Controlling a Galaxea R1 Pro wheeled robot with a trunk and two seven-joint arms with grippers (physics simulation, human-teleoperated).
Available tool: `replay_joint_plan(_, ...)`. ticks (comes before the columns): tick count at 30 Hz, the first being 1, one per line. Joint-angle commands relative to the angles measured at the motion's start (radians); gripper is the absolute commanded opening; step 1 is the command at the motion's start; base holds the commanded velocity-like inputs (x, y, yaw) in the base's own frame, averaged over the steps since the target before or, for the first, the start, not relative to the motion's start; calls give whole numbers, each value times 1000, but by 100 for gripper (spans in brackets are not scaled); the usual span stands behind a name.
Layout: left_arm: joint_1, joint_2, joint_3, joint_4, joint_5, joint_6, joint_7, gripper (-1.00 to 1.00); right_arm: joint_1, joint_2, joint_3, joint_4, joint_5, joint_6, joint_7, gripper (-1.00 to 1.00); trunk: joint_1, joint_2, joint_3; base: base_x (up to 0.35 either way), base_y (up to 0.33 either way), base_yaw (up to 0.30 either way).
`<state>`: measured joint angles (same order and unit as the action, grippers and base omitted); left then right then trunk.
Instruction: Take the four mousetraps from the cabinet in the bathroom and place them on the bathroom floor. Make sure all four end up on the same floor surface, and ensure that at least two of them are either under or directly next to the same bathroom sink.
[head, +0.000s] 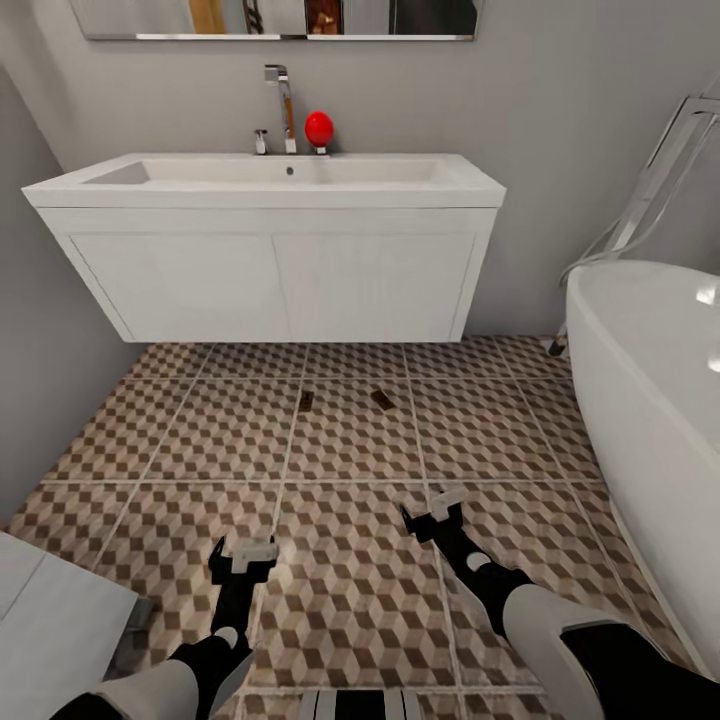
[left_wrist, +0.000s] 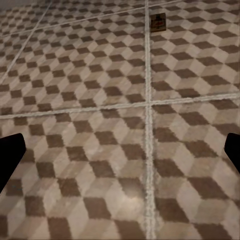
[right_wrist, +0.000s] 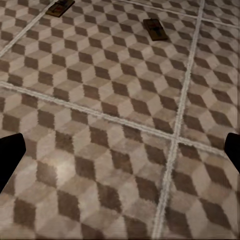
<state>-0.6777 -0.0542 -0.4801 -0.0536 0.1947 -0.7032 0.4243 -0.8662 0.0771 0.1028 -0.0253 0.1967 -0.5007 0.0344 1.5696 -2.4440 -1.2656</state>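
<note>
Mousetraps: two on bathroom floor (head: 200, 440) in front of bathroom sink (head: 270, 200), one (head: 306, 401) on grout line, other (head: 381, 400) just right. Left gripper (head: 243, 556), right gripper (head: 432, 514) both spread wide, empty, low over tiles.

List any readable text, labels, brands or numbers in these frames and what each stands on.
None: no legible text in any view.
The two mousetraps on the bathroom floor show dark marks too small and blurred to read.
The bathroom sink, faucet and bathtub carry no visible lettering.
</note>
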Motion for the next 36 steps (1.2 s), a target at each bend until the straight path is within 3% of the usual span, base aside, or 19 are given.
replay_joint_plan(1, 3, 1, -9, 5, 8, -14, 4, 100, 4, -2, 8, 1, -6, -7, 1, 100, -4, 7, 3, 0, 0, 0)
replay_joint_plan(7, 14, 4, -9, 72, 8, -98, -6, 100, 39, -14, 8, 2, -6, -24, 1, 100, -27, 49, 21, 0, 0, 0)
replay_joint_plan(14, 32, 5, -9, 112, 8, -147, -53, 100, 89, -29, 7, 2, -6, -28, 1, 100, -54, 98, 43, 0, 0, 0)
replay_joint_plan(21, 81, 6, -9, 122, 9, -183, -89, 100, 134, -42, 8, 2, -7, -36, 1, 100, -81, 147, 65, 0, 0, 0)
replay_joint_plan(36, 195, 21, -9, 125, 9, -281, -97, 100, 207, -43, 8, 3, -10, -95, -1, 100, -138, 252, 112, 0, 0, 0)
